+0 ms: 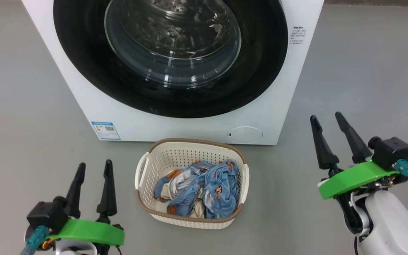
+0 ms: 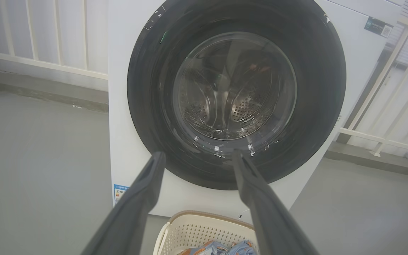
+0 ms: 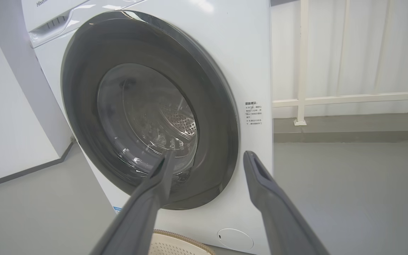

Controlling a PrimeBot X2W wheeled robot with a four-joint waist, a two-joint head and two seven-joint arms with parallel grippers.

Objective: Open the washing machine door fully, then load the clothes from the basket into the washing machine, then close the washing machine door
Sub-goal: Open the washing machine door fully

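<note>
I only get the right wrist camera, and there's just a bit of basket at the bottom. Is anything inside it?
Observer: Yes. The head view shows the basket holding crumpled blue clothes printed with orange bears.
Operator: Where's my other arm? Is it grabbing something?
Observer: No. The left fingers point up off the basket's left side, apart from it, open and holding nothing.
</note>
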